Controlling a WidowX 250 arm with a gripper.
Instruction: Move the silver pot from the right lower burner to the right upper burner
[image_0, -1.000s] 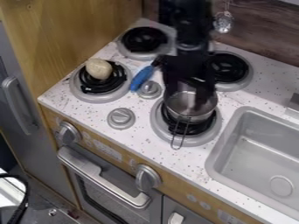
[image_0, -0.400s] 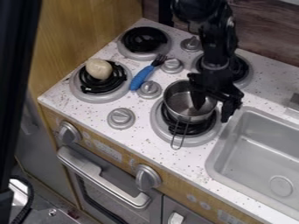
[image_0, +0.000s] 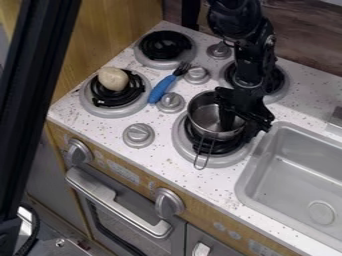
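Silver metal pot (image_0: 206, 116) is on the black-coiled right lower burner (image_0: 179, 137), black two-finger gripper (image_0: 239, 132) open astride its rim, so imo center on the wall, squeeze, then lift level.

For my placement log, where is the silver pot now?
Right of centre in the camera view: the silver pot is on the right lower burner, left of the sink, with the hand at its right side.

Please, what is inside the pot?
In the pot, bare metal shows at the left, and part of the tool is at the right. The tool covers the inside behind it, so that I cannot tell.
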